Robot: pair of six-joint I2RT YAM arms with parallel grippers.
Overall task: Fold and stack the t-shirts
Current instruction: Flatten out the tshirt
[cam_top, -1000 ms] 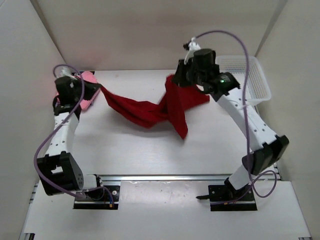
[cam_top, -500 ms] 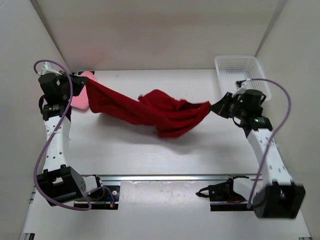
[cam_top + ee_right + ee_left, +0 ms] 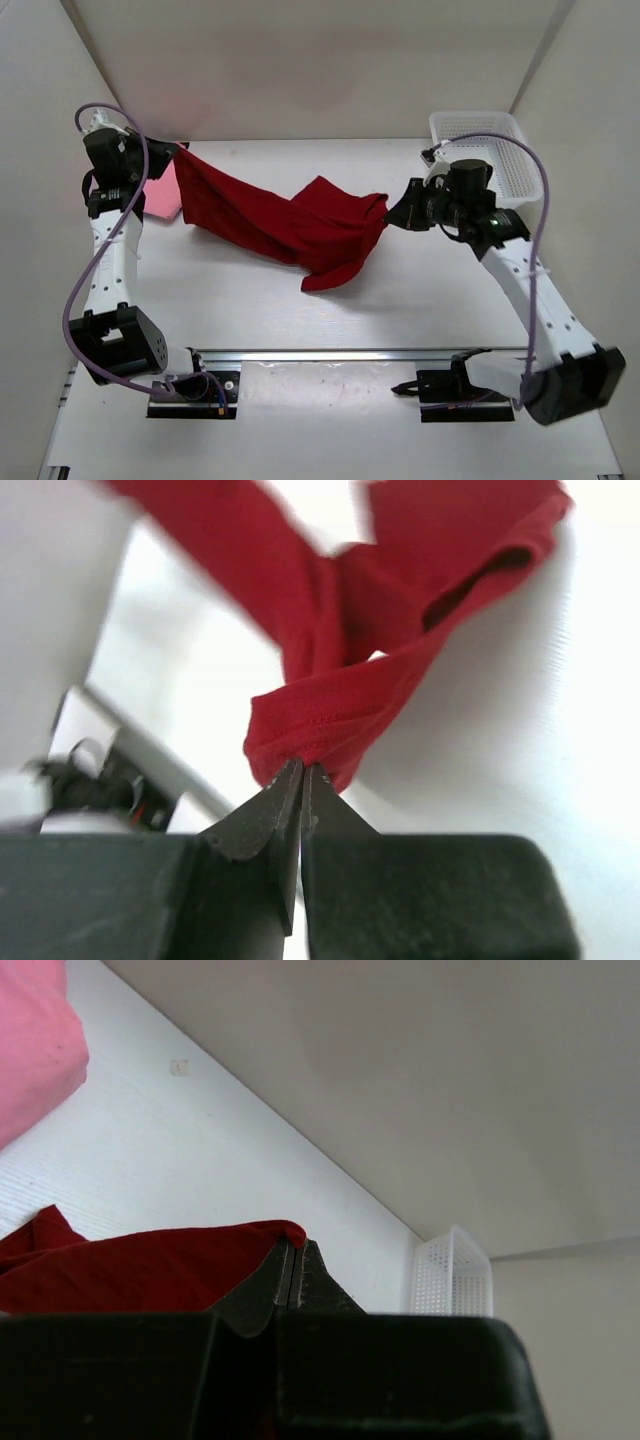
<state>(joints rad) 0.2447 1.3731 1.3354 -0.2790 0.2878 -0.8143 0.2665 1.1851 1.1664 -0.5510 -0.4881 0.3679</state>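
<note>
Two closed grippers hold the dark red t-shirt up by its ends over the table, to the left of the white basket. The right gripper clamps a bunched corner at the end nearer the basket. The left gripper pinches an edge at the end farthest from it. The cloth sags twisted between them, one flap hanging low; whether it touches the table cannot be told. A pink t-shirt lies on the table, farther still from the basket, and no third shirt shows. The step in hand looks like spreading the shirt before folding. The next move likely calls for untwisting it and laying it flat. Half a second earlier the right gripper was closer to the basket and the cloth was stretched wider.
</note>
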